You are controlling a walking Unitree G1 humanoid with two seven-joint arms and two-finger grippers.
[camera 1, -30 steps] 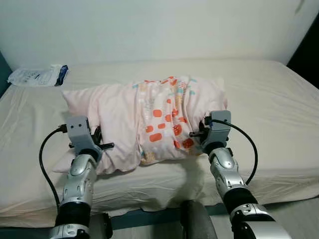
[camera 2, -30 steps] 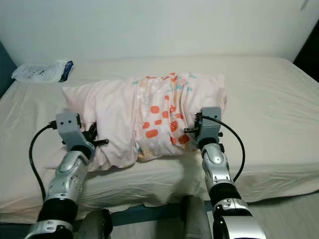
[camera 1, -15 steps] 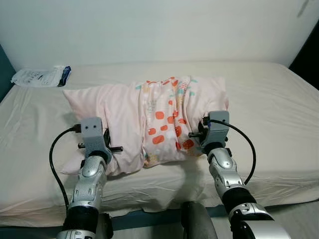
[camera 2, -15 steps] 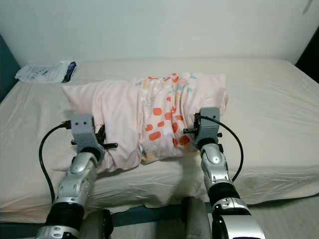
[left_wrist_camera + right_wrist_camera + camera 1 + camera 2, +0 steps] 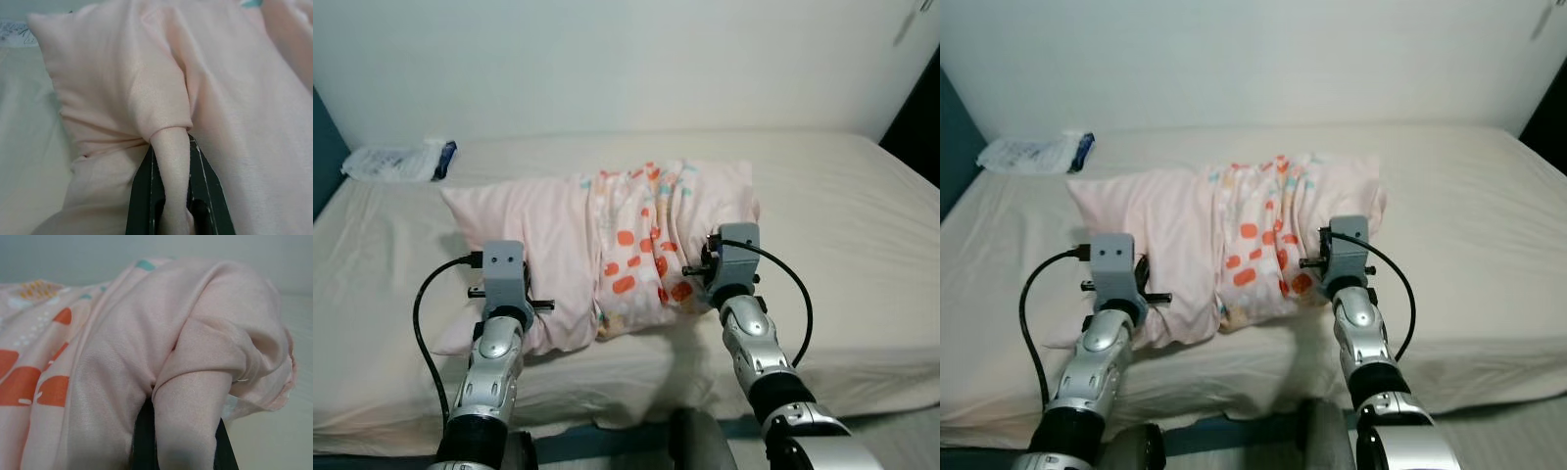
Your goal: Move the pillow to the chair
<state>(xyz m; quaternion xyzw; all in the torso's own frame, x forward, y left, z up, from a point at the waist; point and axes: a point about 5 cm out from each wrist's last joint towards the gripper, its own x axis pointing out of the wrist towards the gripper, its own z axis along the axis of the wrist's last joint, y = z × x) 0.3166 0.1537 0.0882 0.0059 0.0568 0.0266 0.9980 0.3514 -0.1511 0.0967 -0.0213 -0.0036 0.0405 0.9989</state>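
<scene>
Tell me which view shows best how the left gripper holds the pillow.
The left wrist view: a fold of the pillow is pinched between the left gripper's two black fingers. The eye views show this gripper at the pillow's near edge on the bed, but its wrist block hides the fingers.

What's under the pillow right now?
The cream bed sheet lies around and below the pillow, which both grippers, left gripper and right gripper, pinch by folds. Directly beneath it is covered, so anything there is hidden.
</scene>
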